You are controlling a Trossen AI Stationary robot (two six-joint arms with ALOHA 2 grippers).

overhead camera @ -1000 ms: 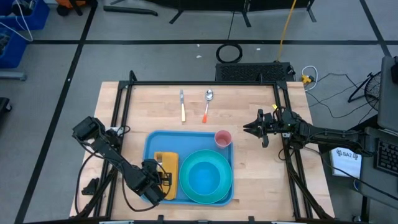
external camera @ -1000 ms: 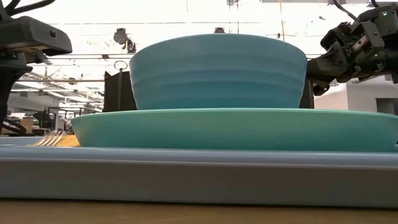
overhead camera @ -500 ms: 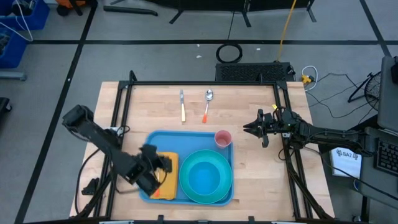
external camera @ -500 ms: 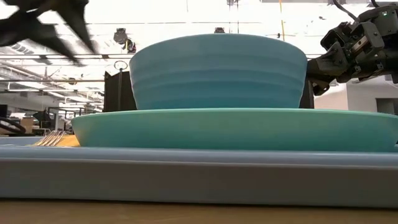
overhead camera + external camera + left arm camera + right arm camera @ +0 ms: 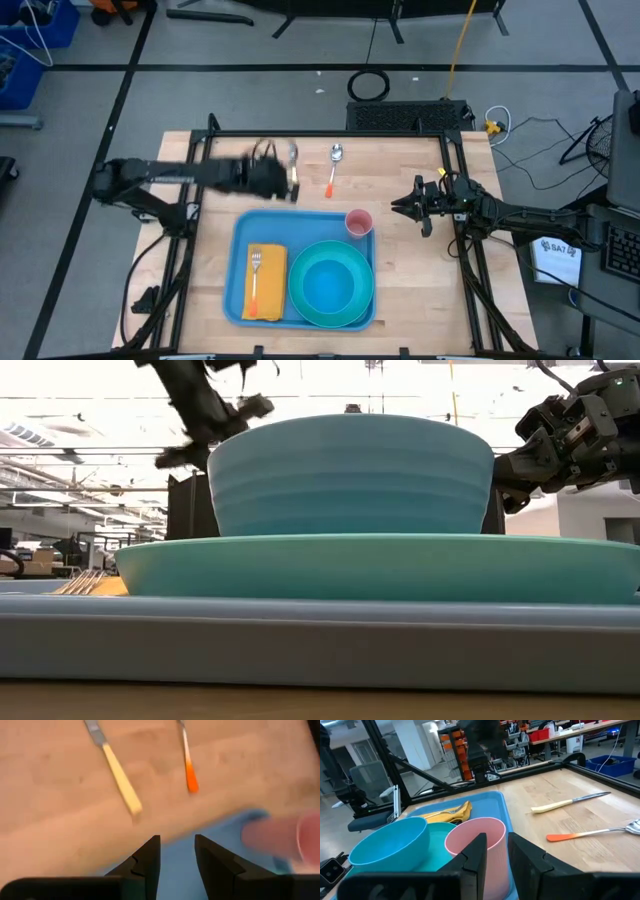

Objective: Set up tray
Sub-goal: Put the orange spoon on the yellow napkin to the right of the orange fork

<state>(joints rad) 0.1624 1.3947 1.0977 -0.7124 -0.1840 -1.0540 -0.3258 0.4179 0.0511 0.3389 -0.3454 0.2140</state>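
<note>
The sky-blue tray (image 5: 238, 240) lies on the table's near middle. It carries a yellow napkin (image 5: 270, 290) with a fork (image 5: 254, 275), a teal plate (image 5: 300, 310) with a blue bowl (image 5: 330, 283), and a pink cup (image 5: 359, 222) at its far right corner. Beyond the tray lie a yellow-handled knife (image 5: 120, 777) and an orange-handled spoon (image 5: 189, 770). My left gripper (image 5: 288, 180) hovers open above the table between tray and knife (image 5: 177, 852), touching nothing. My right gripper (image 5: 400, 207) waits right of the cup, slightly open (image 5: 492, 855).
A black frame (image 5: 330, 132) runs around the table's far and side edges. Bare wood (image 5: 400, 300) shows right of the tray and around the cutlery. In the low view the plate (image 5: 380, 565) and bowl (image 5: 350, 475) fill the foreground.
My left arm has risen from the napkin on the tray's left part and swung fast toward the table's far edge, ending over the knife's handle end. The fork and napkin stay on the tray.
</note>
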